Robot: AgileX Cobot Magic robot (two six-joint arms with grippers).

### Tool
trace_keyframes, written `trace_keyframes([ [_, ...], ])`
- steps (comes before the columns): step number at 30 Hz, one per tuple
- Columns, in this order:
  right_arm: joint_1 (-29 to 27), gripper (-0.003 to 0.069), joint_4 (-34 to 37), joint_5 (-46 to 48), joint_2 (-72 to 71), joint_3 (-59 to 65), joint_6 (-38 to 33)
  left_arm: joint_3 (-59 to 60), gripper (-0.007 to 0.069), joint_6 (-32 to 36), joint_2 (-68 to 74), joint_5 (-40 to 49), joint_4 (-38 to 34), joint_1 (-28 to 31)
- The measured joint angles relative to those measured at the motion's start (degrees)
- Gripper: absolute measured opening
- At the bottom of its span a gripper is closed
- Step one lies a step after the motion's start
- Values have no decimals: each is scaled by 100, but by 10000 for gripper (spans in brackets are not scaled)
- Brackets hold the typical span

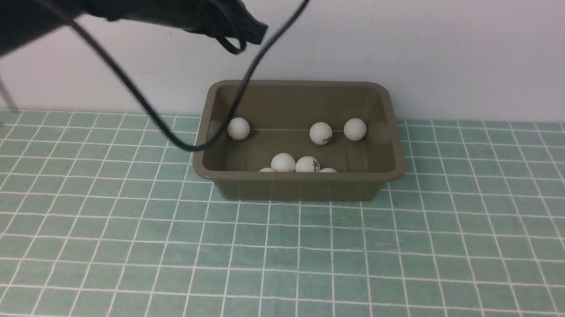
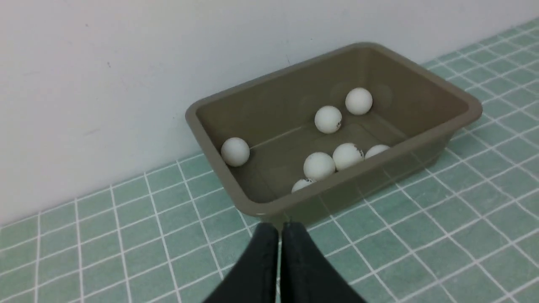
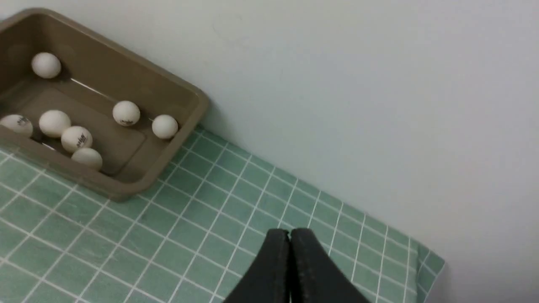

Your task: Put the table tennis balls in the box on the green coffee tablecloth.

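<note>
The olive-brown box (image 1: 296, 178) stands on the green coffee tablecloth (image 1: 277, 255) against the back wall. Several white table tennis balls lie inside it: one by the left wall (image 1: 238, 128), two at the back (image 1: 321, 133), the others along the near wall (image 1: 283, 162). No ball shows on the cloth. My left gripper (image 2: 280, 227) is shut and empty, high above the cloth off the box's (image 2: 269, 105) near left corner; in the front view it (image 1: 255, 31) hangs at the upper left. My right gripper (image 3: 289, 232) is shut and empty, to the right of the box (image 3: 105, 71), out of the front view.
A black cable (image 1: 177, 141) loops down from the left arm to the box's left rim. A white wall runs close behind the box. Thin parts of the left arm show at the far left. The cloth's corner (image 3: 433, 263) ends by the wall.
</note>
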Motion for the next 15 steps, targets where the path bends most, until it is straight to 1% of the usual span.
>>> trace_keyframes([
  [5, 0, -16, 118, -364, -485, 901, 39, 963, -4, -6, -1040, -577, -441, 0],
  [8, 0, -16, 148, -558, -669, 1311, 57, 1345, -4, -6, -1564, -613, -825, 0],
  [15, 0, -16, 153, -591, -703, 1634, 57, 1486, -4, -6, -2140, -634, -1190, 0],
])
